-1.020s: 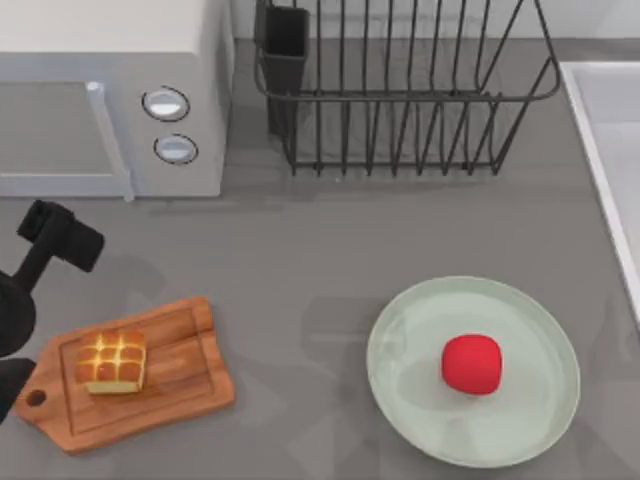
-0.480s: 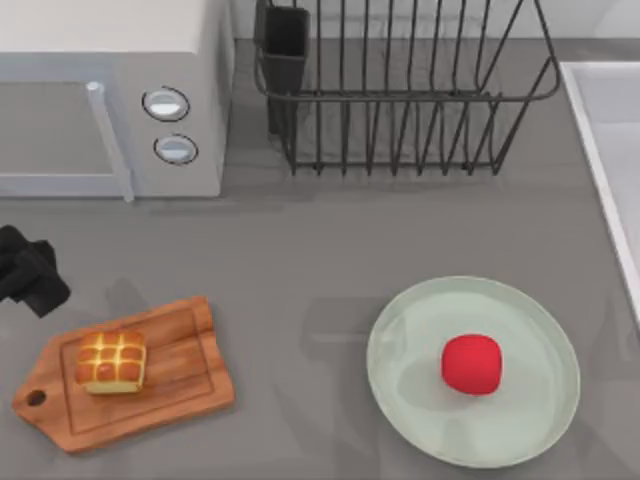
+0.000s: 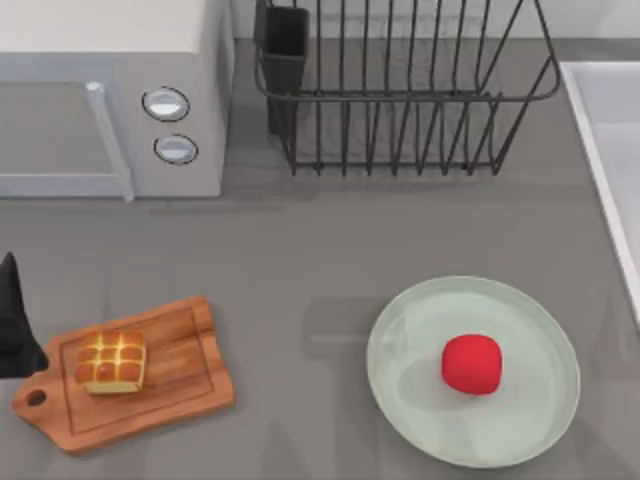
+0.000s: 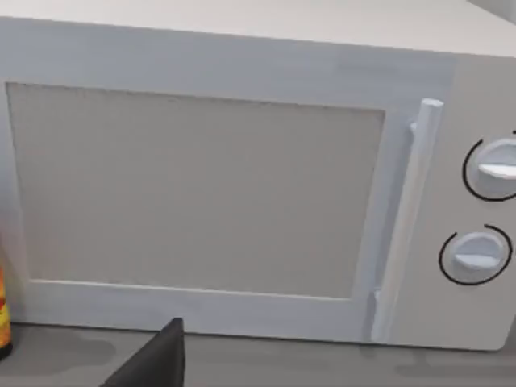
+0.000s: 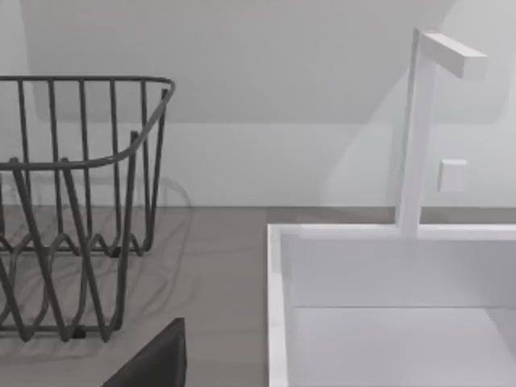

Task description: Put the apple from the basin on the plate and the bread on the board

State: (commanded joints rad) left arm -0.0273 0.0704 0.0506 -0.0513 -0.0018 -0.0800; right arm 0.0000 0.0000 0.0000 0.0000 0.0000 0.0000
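The board (image 3: 125,375) lies at the near left of the table (image 3: 300,260), its handle pointing to the near left. The bread (image 3: 111,362) sits on the board's left half, flat, glazed top up. Just beside the board's handle end, at the left edge of the top view, a dark part of the left arm (image 3: 14,325) reaches in; whether its gripper is apart or together cannot be told. In the left wrist view a dark finger (image 4: 157,361) rises from the lower edge, alone, so that view does not settle it either.

At the near right lies the plate (image 3: 400,390), well apart from the board. The apple (image 3: 472,364) rests on it, at about the plate's middle, touching nothing else.

Farther back on the left stands a microwave (image 3: 110,95), door shut, two round knobs (image 3: 166,103) on its right side. To its right, at the far middle, stands a dark wire rack (image 3: 400,90) with a small dark cup (image 3: 284,40) at its left end.

The basin (image 3: 605,150) runs along the right edge, far of the plate. The right wrist view faces it, with a white tap (image 5: 419,129) rising behind its far rim and the rack to one side. A dark finger (image 5: 157,361) of the right gripper juts into that view; its state cannot be told.
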